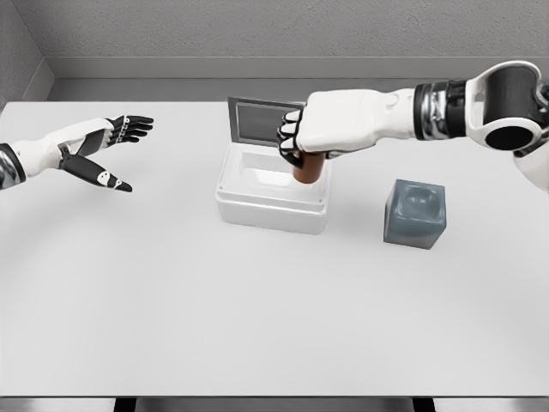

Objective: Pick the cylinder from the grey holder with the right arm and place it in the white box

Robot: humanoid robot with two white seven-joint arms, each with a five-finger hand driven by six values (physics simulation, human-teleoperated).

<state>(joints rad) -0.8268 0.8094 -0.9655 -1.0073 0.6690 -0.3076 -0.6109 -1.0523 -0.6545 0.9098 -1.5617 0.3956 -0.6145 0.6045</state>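
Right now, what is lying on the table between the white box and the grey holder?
Nothing: in the head view, only bare table shows between the white box and the grey holder.

One head-mounted view looks steeply down from the robot's side across the whole white table toward the grey back wall.

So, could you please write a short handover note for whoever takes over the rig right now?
Right hand: shut on the brown cylinder, holding it over the right end of the white box, whose lid stands open at the back.
Left hand: open, holding nothing, above the table at far left.
Grey holder: empty, right of the box.
Done: cylinder picked from the holder and carried to the box.
Left: lower it in and release; whether it touches the box yet cannot be told.
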